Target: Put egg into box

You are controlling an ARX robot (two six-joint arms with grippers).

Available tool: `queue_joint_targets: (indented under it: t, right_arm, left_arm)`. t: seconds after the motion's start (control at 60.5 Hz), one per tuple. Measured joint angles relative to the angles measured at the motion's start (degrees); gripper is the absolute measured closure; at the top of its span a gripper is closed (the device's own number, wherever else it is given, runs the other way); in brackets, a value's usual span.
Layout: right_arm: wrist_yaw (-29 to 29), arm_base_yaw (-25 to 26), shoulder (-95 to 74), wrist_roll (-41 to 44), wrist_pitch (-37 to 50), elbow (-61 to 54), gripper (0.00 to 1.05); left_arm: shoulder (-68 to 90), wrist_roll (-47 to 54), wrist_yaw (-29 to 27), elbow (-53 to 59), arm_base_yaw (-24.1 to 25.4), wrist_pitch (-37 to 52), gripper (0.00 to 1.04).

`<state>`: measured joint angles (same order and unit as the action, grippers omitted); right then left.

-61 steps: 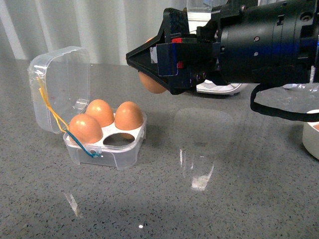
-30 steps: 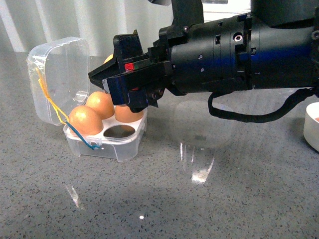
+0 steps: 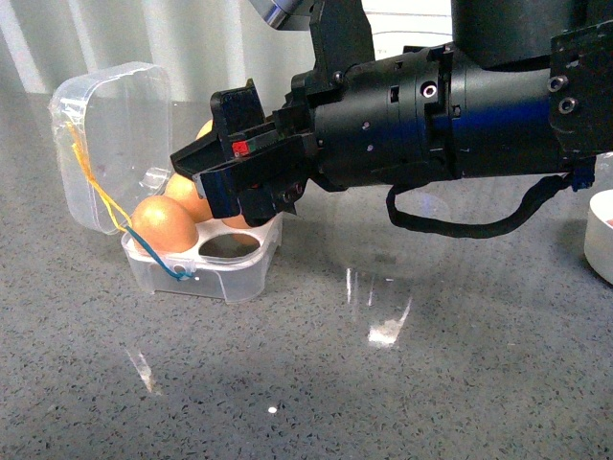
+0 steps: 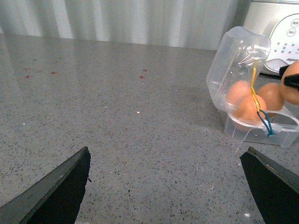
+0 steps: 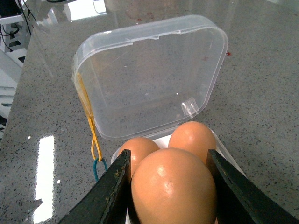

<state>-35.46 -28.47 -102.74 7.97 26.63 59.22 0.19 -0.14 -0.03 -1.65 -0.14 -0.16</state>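
Where the right wrist view looks down, the right hand (image 5: 169,161) is clenched around a smooth orange-brown egg (image 5: 174,189), with a black finger (image 5: 112,196) pressed to either side of it. The egg hangs above the small square clear-plastic box (image 5: 219,150), whose hinged domed lid (image 5: 149,79) is thrown back. Two seated eggs (image 5: 140,149) show beneath it, and one yellow elastic loop (image 5: 91,126) is joined to one blue loop (image 5: 96,169).

In the front view the right hand is over the box's white insert. Three eggs are seated there and one hole (image 3: 230,248) is empty. The hand carries a small red mark (image 3: 239,147) with no readable writing. One white bowl (image 3: 601,244) stands on the grey speckled surface (image 3: 383,383), well apart.

In the left wrist view the left hand (image 4: 167,150) is spread wide and holds nothing. One white appliance (image 4: 280,37) behind the box bears printing too small to read.
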Motion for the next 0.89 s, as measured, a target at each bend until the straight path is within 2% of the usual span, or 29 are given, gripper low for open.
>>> queue_joint_targets:
  t: [0.793,0.826,0.892]
  right_arm:
    - [0.0,-1.1,-0.3,3.5,-2.7,0.0,0.63]
    - [-0.1,-1.1,-0.3,3.8,-2.9,0.0,0.62]
    - [-0.2,-1.1,-0.2,4.1,-3.1,-0.2,0.53]
  left_arm:
    - [0.0,0.0,0.0,0.0,0.0,0.0,0.07]
    - [0.0,0.0,0.0,0.0,0.0,0.0,0.07]
    - [0.0,0.0,0.0,0.0,0.0,0.0,0.07]
